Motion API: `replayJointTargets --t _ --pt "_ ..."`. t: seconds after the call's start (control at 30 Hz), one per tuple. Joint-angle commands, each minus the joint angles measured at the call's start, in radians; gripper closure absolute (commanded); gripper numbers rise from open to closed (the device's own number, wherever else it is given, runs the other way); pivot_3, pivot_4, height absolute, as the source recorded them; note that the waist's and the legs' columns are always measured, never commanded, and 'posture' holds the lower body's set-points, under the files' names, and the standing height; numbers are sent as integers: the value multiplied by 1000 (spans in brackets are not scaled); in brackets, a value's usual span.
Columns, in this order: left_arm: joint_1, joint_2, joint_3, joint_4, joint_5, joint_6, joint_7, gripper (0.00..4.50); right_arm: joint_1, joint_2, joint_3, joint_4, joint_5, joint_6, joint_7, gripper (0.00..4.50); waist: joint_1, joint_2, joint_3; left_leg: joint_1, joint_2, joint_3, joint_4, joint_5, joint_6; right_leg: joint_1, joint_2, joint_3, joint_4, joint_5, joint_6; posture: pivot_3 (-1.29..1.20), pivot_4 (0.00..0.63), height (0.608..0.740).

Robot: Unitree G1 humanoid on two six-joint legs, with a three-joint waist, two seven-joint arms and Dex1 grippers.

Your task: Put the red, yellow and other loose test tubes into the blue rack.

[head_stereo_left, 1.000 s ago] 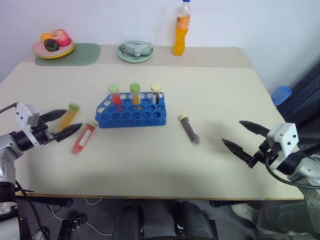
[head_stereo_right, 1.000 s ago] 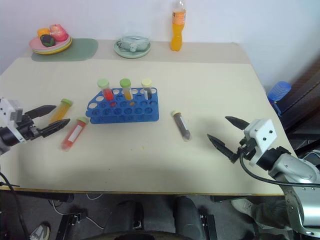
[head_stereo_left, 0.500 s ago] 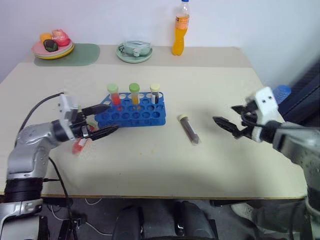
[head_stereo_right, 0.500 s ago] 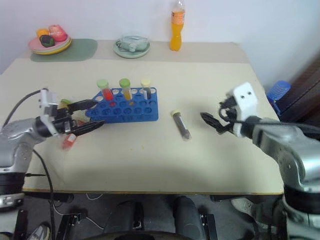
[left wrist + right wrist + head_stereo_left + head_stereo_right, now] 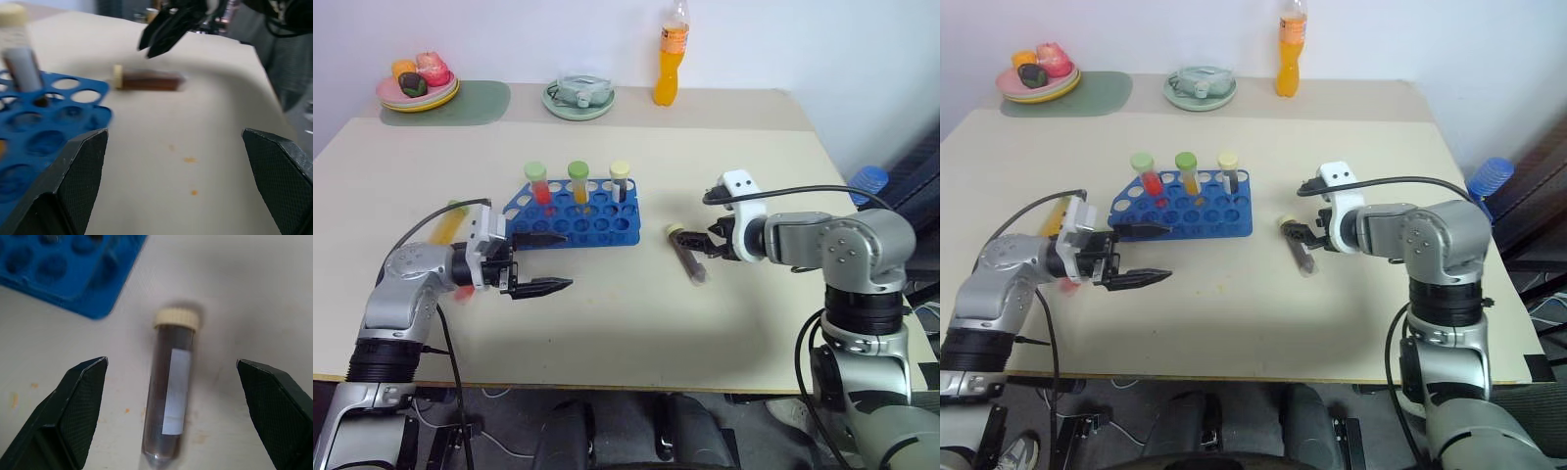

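1. the right gripper [image 5: 702, 244] hangs over the brown tube [image 5: 686, 257] at centre right of the frame, jaws spread wide and empty; the wrist view shows the tube lying between the two fingers, none touching it.
2. the tube lies flat on the bench [image 5: 754, 166], cream cap toward the top of the frame, long axis running up and down the frame, just right of the rack [image 5: 576, 221].
3. the left gripper [image 5: 550, 262], also wide and empty, points right at lower left, in front of the rack; the right arm is plainly nearer the brown tube.
4. the tube is clear, dark brown inside, with a white label facing up.
5. a yellow tube [image 5: 445, 220] lies at left; a red blur beside the left arm is likely the third.
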Motion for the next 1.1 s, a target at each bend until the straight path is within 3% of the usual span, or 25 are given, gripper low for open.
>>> replayJointTargets --t 0.03,0.6,0.7,0.87,1.1 --pt "3 4 -1 -9 17 -36 -5 24 -46 16 23 36 -38 6 -8 186 -1 0 0 0 0 0 0 0 0 -1 0 0 0 0 0 0 150 740" --pt "57 -35 -3 -52 21 -35 44 24 -145 83 160 290 -193 -79 68 186 -5 0 0 -1 0 0 0 0 0 -1 0 0 0 0 0 0 150 740" --pt "60 -34 -2 -58 19 -32 50 0 -140 74 205 301 -212 -100 93 1040 -7 0 0 -1 0 0 0 0 0 -1 0 0 0 0 0 0 150 740" --pt "66 -32 0 -66 18 -24 56 0 -122 62 244 284 -236 -123 128 3463 -11 0 -1 -1 1 0 0 0 0 -1 1 0 1 0 0 0 150 740" --pt "68 -29 6 -62 17 -21 60 0 -92 4 214 191 -214 -154 211 3463 -6 0 0 -1 1 -1 0 0 0 -1 1 0 0 0 0 0 150 740"
